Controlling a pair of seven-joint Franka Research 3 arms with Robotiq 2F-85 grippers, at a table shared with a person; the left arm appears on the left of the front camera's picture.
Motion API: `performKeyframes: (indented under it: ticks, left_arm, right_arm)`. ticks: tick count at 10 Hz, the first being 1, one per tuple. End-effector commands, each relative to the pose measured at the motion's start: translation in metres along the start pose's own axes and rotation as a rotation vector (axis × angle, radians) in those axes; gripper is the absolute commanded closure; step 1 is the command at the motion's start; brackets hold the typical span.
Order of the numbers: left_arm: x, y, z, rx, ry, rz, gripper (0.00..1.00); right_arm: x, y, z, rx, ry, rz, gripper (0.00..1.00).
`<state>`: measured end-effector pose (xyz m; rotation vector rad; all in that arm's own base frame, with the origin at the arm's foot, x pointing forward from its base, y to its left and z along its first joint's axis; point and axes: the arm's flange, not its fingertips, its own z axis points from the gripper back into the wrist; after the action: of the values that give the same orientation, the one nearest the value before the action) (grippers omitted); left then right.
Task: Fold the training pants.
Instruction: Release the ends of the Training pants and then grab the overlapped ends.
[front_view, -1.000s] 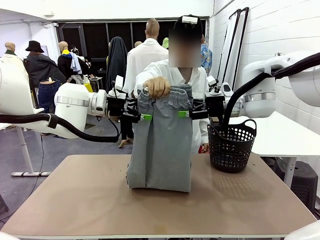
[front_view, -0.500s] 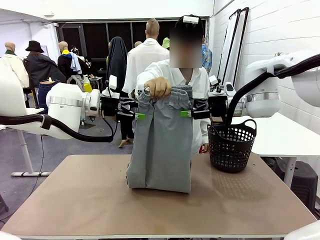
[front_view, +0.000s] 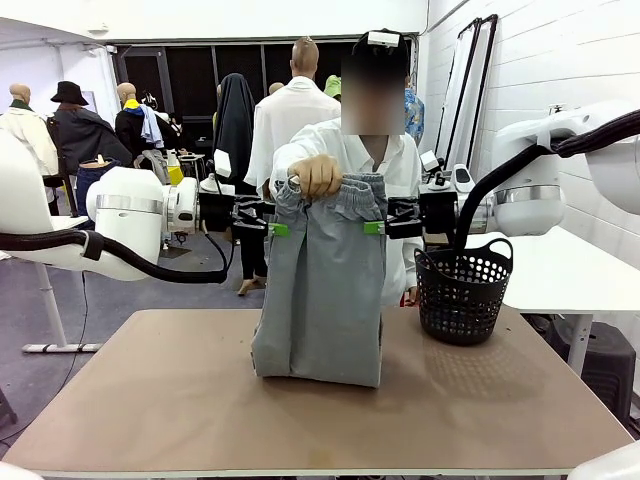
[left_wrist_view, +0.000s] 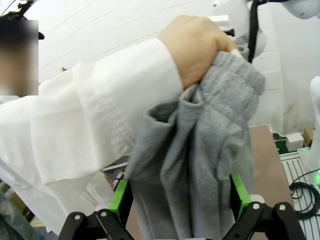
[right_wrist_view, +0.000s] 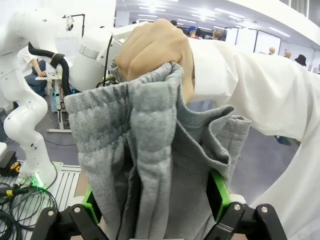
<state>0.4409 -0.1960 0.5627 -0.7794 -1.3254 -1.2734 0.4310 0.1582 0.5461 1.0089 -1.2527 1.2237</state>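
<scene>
The training pants (front_view: 325, 300) are light grey and hang upright from the person's hand (front_view: 318, 176), which bunches the waistband. Their lower end rests on the tan table (front_view: 150, 400). My left gripper (front_view: 272, 228) sits at the pants' left edge just below the waistband, and my right gripper (front_view: 380, 227) at the right edge at the same height. In the left wrist view the gripper (left_wrist_view: 180, 197) is open with the grey fabric (left_wrist_view: 200, 165) between its green pads. The right wrist view has that gripper (right_wrist_view: 155, 200) open too, with folds of the pants (right_wrist_view: 145, 150) between its pads.
A black perforated basket (front_view: 463, 290) stands on the table's right rear, close to my right arm. The person in a white shirt (front_view: 400, 160) stands right behind the pants. A white table (front_view: 560, 270) is at the far right.
My left gripper has drawn back a little to the left along the pants' edge, and the right one slightly to the right. The person's hand still holds the waistband.
</scene>
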Motion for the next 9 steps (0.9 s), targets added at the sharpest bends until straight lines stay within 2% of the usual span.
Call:
performKeyframes:
  ticks: [1, 5, 9]
  left_arm:
    - [0.002, -0.005, 0.004, 0.076, -0.019, 0.02, 0.0]
    - [0.004, -0.004, 0.014, 0.077, -0.041, 0.014, 0.0]
    - [0.002, -0.002, 0.006, -0.007, -0.074, 0.016, 0.0]
  right_arm:
    - [-0.002, 0.002, -0.002, -0.033, -0.021, -0.011, 0.0]
    - [-0.001, 0.002, 0.001, -0.073, -0.032, -0.001, 0.0]
    - [-0.002, 0.002, -0.009, 0.0, -0.052, -0.038, 0.0]
